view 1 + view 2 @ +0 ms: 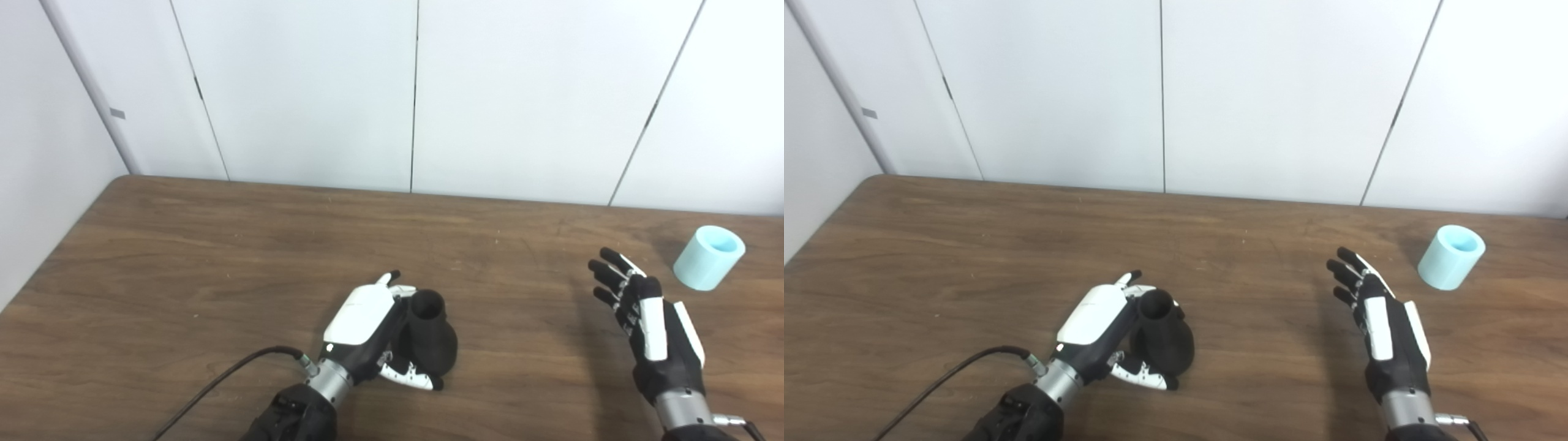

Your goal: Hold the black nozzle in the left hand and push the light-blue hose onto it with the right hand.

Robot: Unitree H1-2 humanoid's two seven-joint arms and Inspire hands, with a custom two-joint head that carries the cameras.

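The black nozzle (pixel 430 334) is standing on the wooden table (pixel 184 257), wide bulbous base down and narrow open neck pointing up, near the front edge. The left hand (pixel 373 331) is wrapping around it: the palm is pressing against the nozzle's left flank, the thumb (pixel 409 375) is curling under the base on the near side, and the fingertips (pixel 392 278) are reaching round behind the neck. Whether the nozzle is lifted clear of the table or only gripped in place cannot be told; it appears to be resting on the surface. The holding half of the task is judged as under way, if not complete.

The light-blue hose (pixel 708 257), a short stubby tube section, is standing upright on the table well to the right of the nozzle and farther back, its open end facing up. Nothing is touching it.

The right hand (pixel 649 324) is hovering between nozzle and hose, nearer the hose, fingers spread and extended, holding nothing. Its fingertips are pointing away from the robot, just short of the hose and apart from it.

Outstanding, by judgement: grasping the hose, carrying it to the nozzle, aligning its bore with the neck, and pushing it on. A black cable (pixel 233 373) is trailing from the left wrist toward the front edge.
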